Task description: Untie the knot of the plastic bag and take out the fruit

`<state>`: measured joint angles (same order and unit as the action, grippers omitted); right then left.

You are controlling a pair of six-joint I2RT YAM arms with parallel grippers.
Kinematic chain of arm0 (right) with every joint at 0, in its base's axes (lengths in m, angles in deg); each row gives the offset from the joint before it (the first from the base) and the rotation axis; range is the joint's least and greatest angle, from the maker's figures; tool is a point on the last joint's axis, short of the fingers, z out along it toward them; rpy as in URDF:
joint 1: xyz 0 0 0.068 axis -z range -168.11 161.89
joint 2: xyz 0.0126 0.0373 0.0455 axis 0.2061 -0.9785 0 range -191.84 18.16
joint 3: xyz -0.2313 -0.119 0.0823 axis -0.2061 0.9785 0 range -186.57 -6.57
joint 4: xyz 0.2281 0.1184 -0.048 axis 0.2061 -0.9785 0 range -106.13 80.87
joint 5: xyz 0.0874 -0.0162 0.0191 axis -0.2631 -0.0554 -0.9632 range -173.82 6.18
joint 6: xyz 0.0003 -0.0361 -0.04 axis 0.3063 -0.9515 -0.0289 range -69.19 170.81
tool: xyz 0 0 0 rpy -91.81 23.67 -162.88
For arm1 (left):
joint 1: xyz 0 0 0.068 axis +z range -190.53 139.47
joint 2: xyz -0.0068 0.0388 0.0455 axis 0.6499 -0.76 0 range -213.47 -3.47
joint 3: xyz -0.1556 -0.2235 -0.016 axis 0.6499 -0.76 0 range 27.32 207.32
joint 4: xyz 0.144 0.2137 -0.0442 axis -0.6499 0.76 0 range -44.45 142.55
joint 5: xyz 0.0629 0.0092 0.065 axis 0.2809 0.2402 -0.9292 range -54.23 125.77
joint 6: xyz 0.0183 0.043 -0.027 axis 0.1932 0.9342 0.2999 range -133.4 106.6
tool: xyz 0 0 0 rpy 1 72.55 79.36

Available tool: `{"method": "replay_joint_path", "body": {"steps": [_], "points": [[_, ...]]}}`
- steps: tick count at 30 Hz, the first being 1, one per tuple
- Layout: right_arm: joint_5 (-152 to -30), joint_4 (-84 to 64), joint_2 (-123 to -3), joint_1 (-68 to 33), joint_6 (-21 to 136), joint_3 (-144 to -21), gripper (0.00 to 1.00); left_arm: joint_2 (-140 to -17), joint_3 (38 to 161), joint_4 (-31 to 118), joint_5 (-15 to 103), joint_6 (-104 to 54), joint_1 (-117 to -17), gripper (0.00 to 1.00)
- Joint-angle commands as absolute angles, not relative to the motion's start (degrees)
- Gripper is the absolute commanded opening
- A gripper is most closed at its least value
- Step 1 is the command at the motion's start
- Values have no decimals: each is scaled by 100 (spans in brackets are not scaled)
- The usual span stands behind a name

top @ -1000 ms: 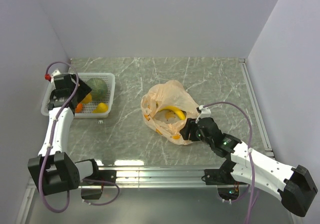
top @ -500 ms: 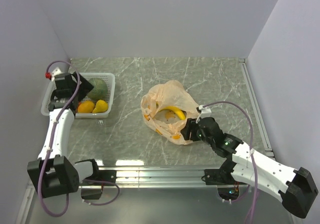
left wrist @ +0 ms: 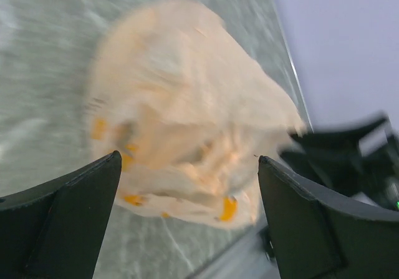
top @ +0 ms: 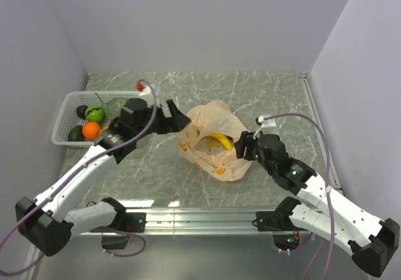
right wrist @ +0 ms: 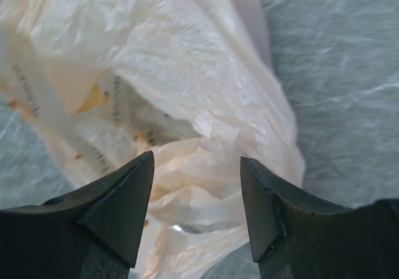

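Note:
The pale-orange plastic bag (top: 213, 120) lies crumpled at mid-table with its mouth gaping; no tied knot shows. A yellow banana (top: 218, 140) shows inside it. My left gripper (top: 178, 114) is open and empty, hovering at the bag's left edge; in the left wrist view the blurred bag (left wrist: 187, 98) fills the space ahead of the gripper (left wrist: 187, 160). My right gripper (top: 242, 147) is open at the bag's right side; in the right wrist view the gripper (right wrist: 196, 160) straddles loose bag film (right wrist: 181, 60) without closing on it.
A white basket (top: 67, 102) stands at the far left, holding an orange (top: 91, 129), a bright green fruit (top: 94, 113) and darker pieces. The left arm stretches across the table between basket and bag. Walls close in on both sides.
My left arm has swung from over the basket rightwards to the bag's left edge. My right gripper has shifted slightly up and right beside the bag. The bag has barely moved.

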<state>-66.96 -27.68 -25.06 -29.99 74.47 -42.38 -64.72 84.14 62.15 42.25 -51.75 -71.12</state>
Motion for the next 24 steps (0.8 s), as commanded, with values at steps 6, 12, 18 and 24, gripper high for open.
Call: {"method": "replay_joint_path", "body": {"steps": [6, 12, 18, 24], "points": [[-6580, -2751, -3219, -2063, 7243, -4621, 65, -7657, 9166, 5689, 4429, -4918, -8561, 95], [-6878, -2549, -3773, -1404, 7497, -4252, 64, -8493, 9499, 5364, 4543, -4891, -9054, 94], [-7099, -2539, -3757, -1069, 7796, -3953, 14, -9460, 9860, 5169, 4158, -4952, -9353, 94], [-7195, -2495, -2992, -1069, 7717, -3962, 0, -10348, 10185, 5004, 3594, -5495, -9362, 94]]}}
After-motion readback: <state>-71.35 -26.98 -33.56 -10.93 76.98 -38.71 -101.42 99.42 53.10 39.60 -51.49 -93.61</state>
